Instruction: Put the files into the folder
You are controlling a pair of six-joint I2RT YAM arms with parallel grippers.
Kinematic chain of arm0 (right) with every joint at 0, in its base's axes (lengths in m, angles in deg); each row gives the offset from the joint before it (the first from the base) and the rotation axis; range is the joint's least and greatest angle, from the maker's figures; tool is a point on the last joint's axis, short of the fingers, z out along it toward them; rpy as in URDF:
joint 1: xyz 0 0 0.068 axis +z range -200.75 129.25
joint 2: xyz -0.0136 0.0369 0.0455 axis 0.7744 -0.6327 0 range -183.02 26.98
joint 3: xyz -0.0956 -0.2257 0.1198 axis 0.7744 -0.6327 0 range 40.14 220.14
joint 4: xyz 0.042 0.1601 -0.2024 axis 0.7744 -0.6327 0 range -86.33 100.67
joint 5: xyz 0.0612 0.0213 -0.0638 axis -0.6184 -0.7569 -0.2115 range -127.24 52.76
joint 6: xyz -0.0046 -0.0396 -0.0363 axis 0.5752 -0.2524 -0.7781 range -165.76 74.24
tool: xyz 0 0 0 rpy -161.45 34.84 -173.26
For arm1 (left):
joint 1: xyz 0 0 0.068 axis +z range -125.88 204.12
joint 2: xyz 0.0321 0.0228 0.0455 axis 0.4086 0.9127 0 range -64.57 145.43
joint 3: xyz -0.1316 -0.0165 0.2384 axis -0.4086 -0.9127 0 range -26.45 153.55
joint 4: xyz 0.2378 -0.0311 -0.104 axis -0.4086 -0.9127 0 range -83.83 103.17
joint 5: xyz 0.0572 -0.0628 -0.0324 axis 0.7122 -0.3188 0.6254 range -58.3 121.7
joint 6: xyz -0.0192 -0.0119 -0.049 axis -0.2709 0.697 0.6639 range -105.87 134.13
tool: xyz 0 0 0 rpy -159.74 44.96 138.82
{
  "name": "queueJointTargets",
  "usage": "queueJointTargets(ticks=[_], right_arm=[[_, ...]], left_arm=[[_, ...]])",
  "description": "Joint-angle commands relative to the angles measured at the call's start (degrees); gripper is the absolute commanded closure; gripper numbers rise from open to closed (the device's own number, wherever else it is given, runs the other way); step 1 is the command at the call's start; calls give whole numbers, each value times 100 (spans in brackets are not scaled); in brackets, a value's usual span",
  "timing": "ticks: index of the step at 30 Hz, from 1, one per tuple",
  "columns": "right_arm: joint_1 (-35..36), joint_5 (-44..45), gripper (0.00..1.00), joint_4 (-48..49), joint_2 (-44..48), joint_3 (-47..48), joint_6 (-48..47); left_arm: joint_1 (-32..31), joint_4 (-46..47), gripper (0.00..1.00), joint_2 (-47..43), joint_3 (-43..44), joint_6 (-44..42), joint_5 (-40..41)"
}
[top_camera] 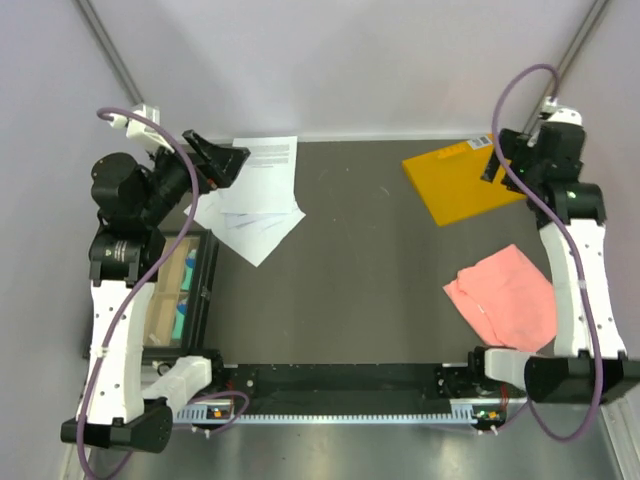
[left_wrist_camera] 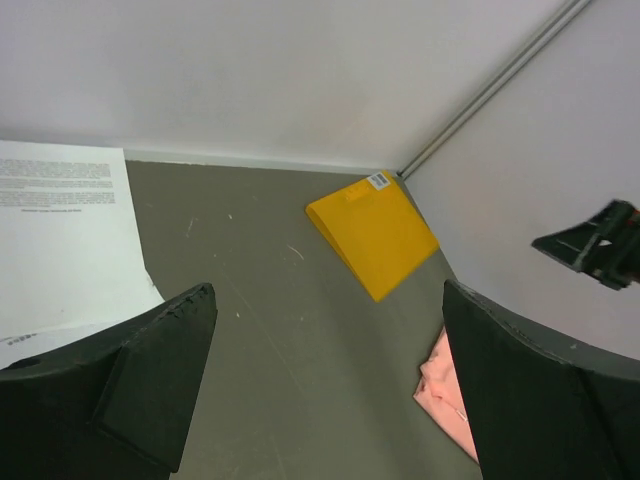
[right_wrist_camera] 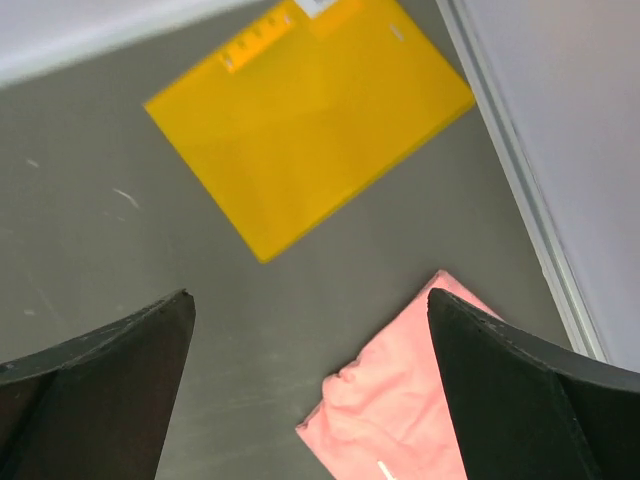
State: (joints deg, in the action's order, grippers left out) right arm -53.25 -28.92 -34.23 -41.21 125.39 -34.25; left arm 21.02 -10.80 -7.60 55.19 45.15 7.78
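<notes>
The files [top_camera: 258, 195] are several loose white printed sheets fanned out at the table's back left; they also show at the left of the left wrist view [left_wrist_camera: 60, 240]. The folder [top_camera: 460, 182] lies flat and closed at the back right, orange-yellow with a small white label; it shows in the left wrist view [left_wrist_camera: 375, 232] and the right wrist view [right_wrist_camera: 310, 110]. My left gripper [top_camera: 222, 160] is open and empty, raised over the sheets' left edge [left_wrist_camera: 325, 380]. My right gripper [top_camera: 497, 160] is open and empty, raised over the folder's right edge [right_wrist_camera: 310, 390].
A crumpled pink cloth [top_camera: 505, 297] lies on the right, nearer than the folder [right_wrist_camera: 400, 400]. A bin with wooden and teal items [top_camera: 175, 290] sits off the table's left side. Walls close the back and sides. A toothed rail [top_camera: 340, 408] runs along the near edge.
</notes>
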Motion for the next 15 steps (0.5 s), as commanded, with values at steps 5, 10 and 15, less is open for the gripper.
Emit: queueJointTargets(ticks=[5,10,15], right_arm=[[1330,1865,1,-309,-2003,342,-271],[2050,2420,1,104,-3682,903,-614],[2456,2816,1,972,-4536,1160,-1123]], left_arm=[[19,533,2,-63,-1115,378,-498],[2,559,2,-19,-2036,544,-780],[-138,595,14,-63,-2811,527,-1026]])
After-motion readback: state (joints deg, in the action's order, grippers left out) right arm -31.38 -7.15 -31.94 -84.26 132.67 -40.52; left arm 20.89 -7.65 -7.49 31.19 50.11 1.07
